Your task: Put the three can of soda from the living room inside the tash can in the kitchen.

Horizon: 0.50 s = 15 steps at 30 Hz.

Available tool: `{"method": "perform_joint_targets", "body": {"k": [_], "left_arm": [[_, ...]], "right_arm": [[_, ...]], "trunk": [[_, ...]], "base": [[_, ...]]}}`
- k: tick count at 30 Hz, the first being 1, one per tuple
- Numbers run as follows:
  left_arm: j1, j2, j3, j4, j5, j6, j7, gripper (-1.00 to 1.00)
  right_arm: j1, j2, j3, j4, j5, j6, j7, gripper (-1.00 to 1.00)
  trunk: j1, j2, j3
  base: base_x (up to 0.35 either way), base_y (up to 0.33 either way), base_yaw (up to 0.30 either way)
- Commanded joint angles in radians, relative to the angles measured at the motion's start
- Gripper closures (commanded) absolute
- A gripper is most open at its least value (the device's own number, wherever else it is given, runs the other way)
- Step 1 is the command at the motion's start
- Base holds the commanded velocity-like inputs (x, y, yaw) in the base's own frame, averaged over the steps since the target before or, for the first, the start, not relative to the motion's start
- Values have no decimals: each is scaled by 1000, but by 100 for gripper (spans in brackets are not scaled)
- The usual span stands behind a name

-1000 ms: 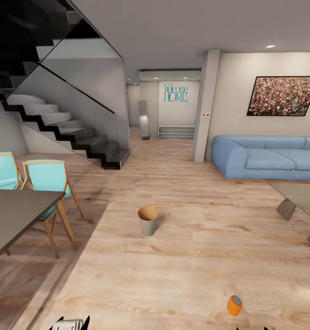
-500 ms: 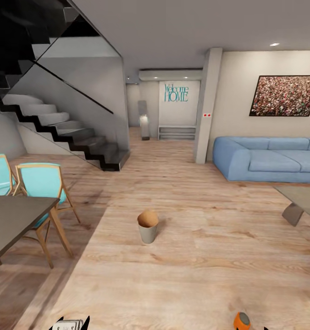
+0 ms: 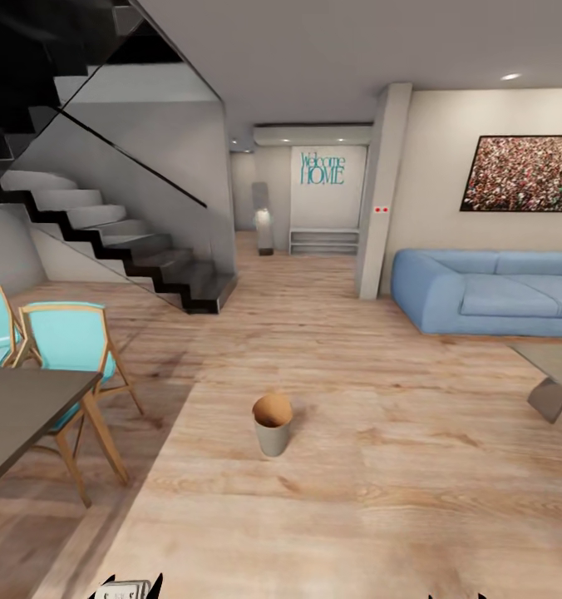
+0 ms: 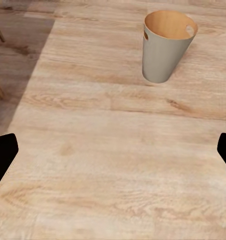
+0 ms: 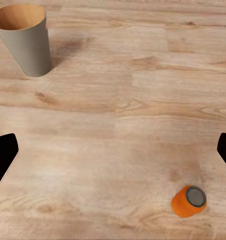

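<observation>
One orange can (image 5: 189, 201) stands upright on the plank floor (image 3: 381, 516) in the right wrist view, its grey top facing up toward the camera, well apart from the bin (image 5: 25, 39), which stands upright on the same floor. From the can, the bin sits at about 10 o'clock in that picture.

From the head camera the bin (image 3: 273, 424) stands alone on the light wood floor near the middle of the room, at roughly 12 o'clock ahead of the robot, grey outside and brown inside. A dark table (image 3: 23, 416) with two turquoise chairs (image 3: 65, 341) is at about 9 o'clock, a black staircase (image 3: 123, 241) at 11 o'clock, and a blue sofa (image 3: 489, 291) at 2 o'clock under a framed picture (image 3: 522, 173). A corner of a low table (image 3: 555, 374) shows at 3 o'clock. Far down the hall a wall reads "Welcome HOME" (image 3: 322, 169).

The left wrist view looks down on bare planks with the bin (image 4: 167, 45) upright ahead. The left gripper (image 4: 113, 155) has its two dark fingertips spread far apart at the picture's edges, with nothing between them. The right gripper (image 5: 113, 155) is likewise spread wide and holds nothing; the can stands on the floor beyond it, not touching either finger.
</observation>
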Motion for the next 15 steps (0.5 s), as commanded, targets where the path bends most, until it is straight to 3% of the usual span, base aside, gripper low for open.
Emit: {"method": "perform_joint_targets", "body": {"k": [1, 10, 15], "left_arm": [[0, 0, 2, 0, 3, -1, -7, -100], [0, 0, 2, 0, 3, -1, -7, -100], [0, 0, 2, 0, 3, -1, -7, -100]], "right_arm": [[0, 0, -2, -1, -8, 0, 8, -100], [0, 0, -2, -1, -8, 0, 9, -100], [0, 0, -2, -1, -8, 0, 9, -100]], "trunk": [[1, 0, -1], [1, 0, -1], [1, 0, -3]], "base": [[221, 99, 114], [210, 98, 174], [78, 23, 120]]}}
